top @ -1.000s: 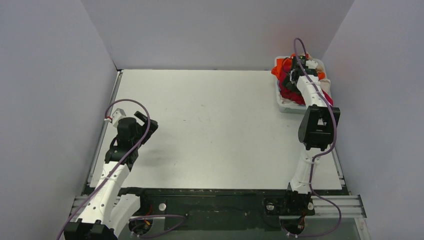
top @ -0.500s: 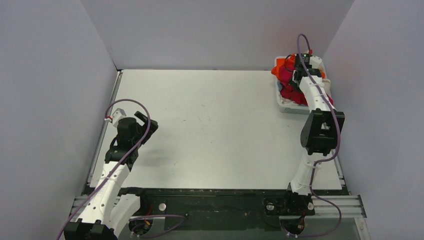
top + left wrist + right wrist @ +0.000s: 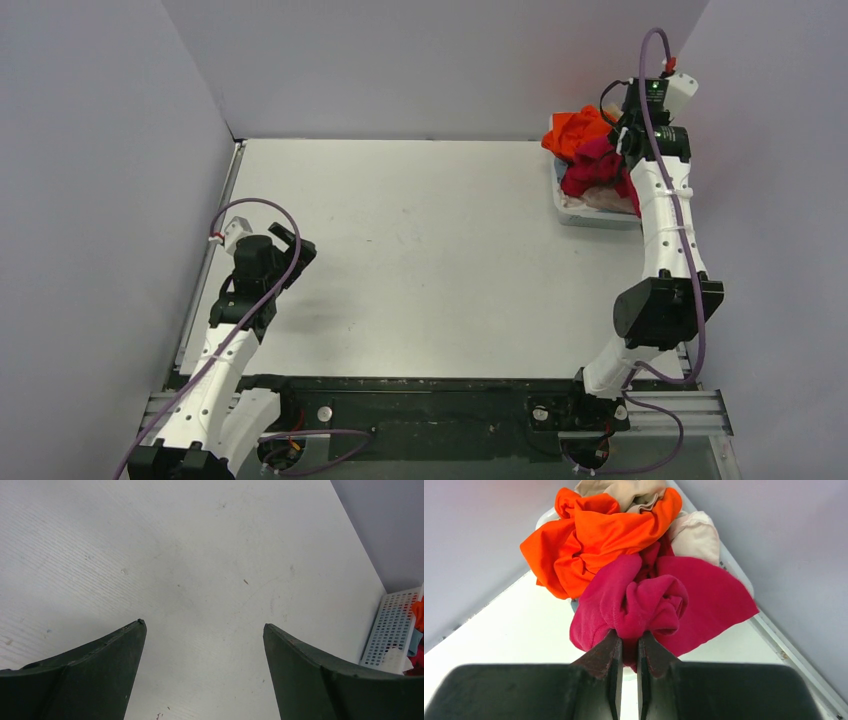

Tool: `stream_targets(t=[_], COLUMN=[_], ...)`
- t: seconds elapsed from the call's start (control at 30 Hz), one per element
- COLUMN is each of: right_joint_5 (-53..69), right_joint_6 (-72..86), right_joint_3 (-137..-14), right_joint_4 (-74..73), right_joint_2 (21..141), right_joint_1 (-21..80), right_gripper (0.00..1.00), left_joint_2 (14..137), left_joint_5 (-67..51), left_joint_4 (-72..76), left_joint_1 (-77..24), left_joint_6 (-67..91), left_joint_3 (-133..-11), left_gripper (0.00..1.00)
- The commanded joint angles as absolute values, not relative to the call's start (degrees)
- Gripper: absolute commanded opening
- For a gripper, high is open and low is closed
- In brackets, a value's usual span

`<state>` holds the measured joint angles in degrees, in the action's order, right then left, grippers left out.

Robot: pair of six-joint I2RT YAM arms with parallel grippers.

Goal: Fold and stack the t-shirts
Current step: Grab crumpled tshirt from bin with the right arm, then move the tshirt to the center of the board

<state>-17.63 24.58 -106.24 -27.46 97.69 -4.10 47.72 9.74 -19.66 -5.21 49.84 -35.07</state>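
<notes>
several t-shirts show: a crimson t-shirt (image 3: 704, 600), an orange t-shirt (image 3: 594, 535), a cream-white t-shirt (image 3: 694, 535), a beige t-shirt, a blue-grey t-shirt. there is one basket (image 3: 387, 630). two pincers appear, left pincer (image 3: 202, 625) and right pincer (image 3: 628, 637).

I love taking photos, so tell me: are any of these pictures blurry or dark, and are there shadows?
Top view: soft, even light, only a faint shadow on the table beside the left arm. Left wrist view: the table's grain is sharp; the left fingers are dark shapes. Right wrist view: the red shirt is crisp and bright; the right fingers holding it are dark.
</notes>
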Motion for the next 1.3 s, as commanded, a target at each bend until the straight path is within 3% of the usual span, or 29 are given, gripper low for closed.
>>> stream_targets(t=[0.0,0.57,0.83,1.0,1.1,1.27], right_joint_5=[-23.7,-24.15,-16.69,-4.22,-0.77,3.31], right_joint_6=[23.28,21.75,23.63,28.29,27.68,23.81], right_joint_3=[-113.44,-120.74,-120.03,-127.06,-131.46,-128.69], right_joint_4=[-28.5,-18.97,-6.78,-8.96,-12.77,-14.89], right_joint_2=[93.55,84.93,78.83,79.65,80.57,79.99], right_joint_1=[-4.31,-4.32,-4.14,-2.49,2.97,18.15], right_gripper=[0.0,0.0,0.0,0.0,0.0,0.0], left_joint_2=[46.46,45.49,45.06,44.23,43.71,42.24], left_joint_5=[9.22,9.3,8.74,7.52,7.01,6.05], left_joint_4=[-18.17,-19.14,-19.5,-19.68,-19.79,-20.8], left_joint_1=[-5.48,-5.48,-5.47,-5.48,-5.41,-5.53], left_joint_6=[48.87,49.17,49.58,49.71,49.76,50.25], left_joint_3=[-35.41,-35.63,-36.09,-36.22,-36.31,-36.09], left_gripper=[0.98,0.98,0.98,0.98,0.98,0.98])
